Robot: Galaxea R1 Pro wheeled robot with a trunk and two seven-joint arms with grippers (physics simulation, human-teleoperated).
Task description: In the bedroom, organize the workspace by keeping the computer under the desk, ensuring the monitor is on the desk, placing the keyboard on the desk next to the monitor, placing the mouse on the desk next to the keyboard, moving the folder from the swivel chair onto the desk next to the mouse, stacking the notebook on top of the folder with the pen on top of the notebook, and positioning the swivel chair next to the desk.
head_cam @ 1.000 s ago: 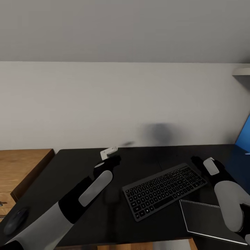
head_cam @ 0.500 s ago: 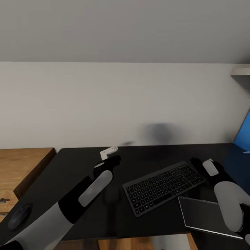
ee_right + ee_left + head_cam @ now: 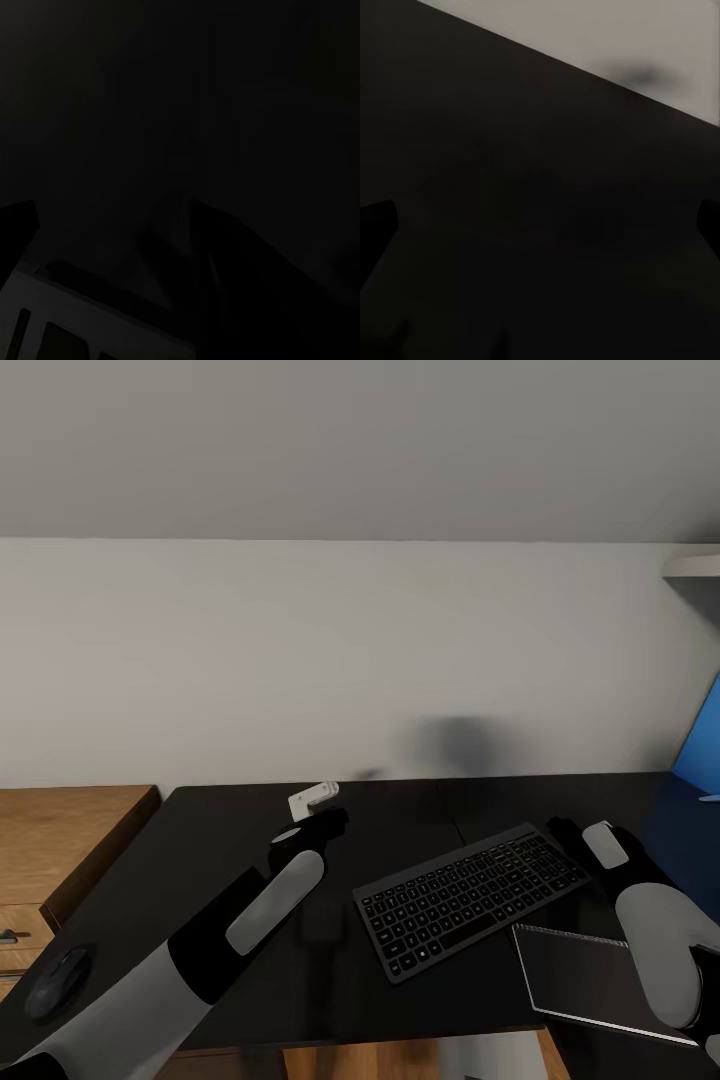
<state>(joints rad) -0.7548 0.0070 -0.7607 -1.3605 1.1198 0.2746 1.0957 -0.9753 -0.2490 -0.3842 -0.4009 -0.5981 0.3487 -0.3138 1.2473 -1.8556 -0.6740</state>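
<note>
The keyboard [image 3: 472, 901] lies slanted on the desk [image 3: 220, 830], near its front edge. The notebook [image 3: 592, 980] sits just beside the keyboard's near right corner, at the front edge. The mouse [image 3: 56, 981] rests at the desk's front left corner, well apart from both. The left gripper [image 3: 325, 822] hovers over the desk's middle with its fingers [image 3: 376, 225] spread wide. The right gripper [image 3: 562, 828] is beside the keyboard's right end; its spread is probably wide, but I cannot tell.
</note>
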